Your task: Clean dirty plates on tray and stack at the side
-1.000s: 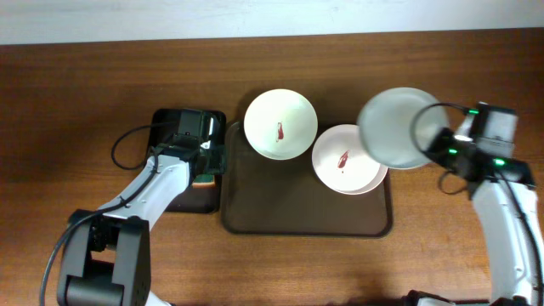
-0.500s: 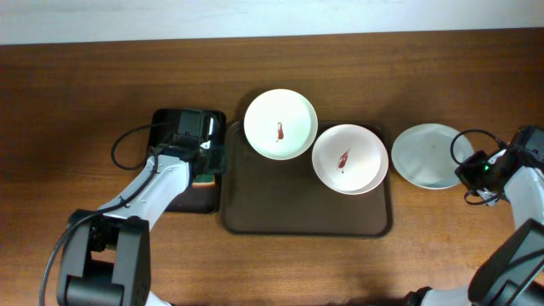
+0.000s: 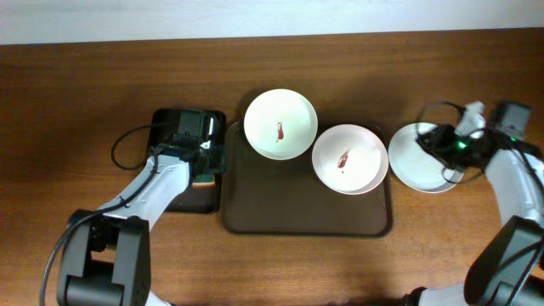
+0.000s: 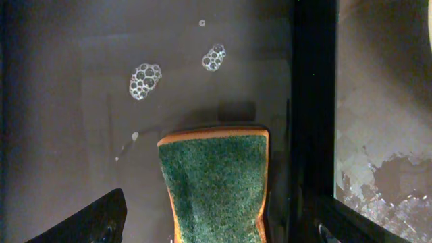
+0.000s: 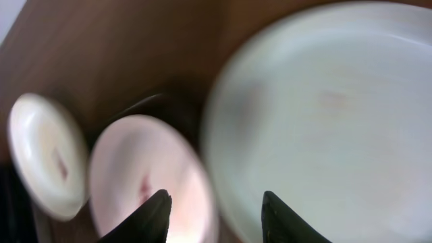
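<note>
Now | round glossy plates (image 3: 280, 110) | rounded brown tray (image 3: 289, 208) | coarse green sponge (image 4: 216, 182)

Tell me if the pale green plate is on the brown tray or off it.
Off: the green plate lies flat on the table, right of the tray rim.

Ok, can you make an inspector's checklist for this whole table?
Surface: brown wooden table.
Job's things: back white plate, red-smeared, overhangs the tray's far rim; front white plate, red-smeared, on the tray; mint plate on the table right of it.
Clutter: black tray holding a green sponge and soap bubbles.
Grippers: left gripper open over the sponge; right gripper open over the mint plate.
Cables: black cable looped beside the left arm.
Surroundings: pale strip beyond the table.
</note>
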`<action>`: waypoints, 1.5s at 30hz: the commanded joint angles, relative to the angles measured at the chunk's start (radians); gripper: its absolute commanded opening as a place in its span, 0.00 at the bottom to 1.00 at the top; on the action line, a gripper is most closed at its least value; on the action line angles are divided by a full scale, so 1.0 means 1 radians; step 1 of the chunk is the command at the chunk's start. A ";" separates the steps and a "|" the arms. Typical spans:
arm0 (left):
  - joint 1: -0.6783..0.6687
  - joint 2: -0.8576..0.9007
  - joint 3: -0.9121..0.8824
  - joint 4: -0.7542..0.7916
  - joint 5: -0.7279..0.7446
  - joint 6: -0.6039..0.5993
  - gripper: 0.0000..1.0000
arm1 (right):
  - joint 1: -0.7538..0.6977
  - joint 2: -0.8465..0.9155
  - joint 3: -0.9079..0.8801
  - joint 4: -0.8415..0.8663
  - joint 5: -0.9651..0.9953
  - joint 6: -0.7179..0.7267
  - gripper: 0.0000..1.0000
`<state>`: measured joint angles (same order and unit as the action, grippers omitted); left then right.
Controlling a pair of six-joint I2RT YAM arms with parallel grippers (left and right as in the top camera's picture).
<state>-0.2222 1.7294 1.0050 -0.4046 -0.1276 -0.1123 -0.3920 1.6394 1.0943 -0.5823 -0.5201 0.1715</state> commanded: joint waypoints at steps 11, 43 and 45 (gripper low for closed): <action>-0.002 0.122 -0.009 0.092 0.079 -0.006 0.00 | 0.447 -0.010 0.052 0.114 0.193 -0.064 0.44; 0.029 0.077 0.006 -0.131 0.217 -0.006 0.49 | 0.656 0.294 0.052 0.434 0.237 0.002 0.43; 0.028 0.077 0.006 -0.129 0.217 -0.006 0.50 | 0.673 0.293 0.052 0.433 0.237 0.002 0.29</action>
<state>-0.1902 1.8008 1.0157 -0.5251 0.0631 -0.1196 0.2455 1.9236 1.1332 -0.1509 -0.2844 0.1612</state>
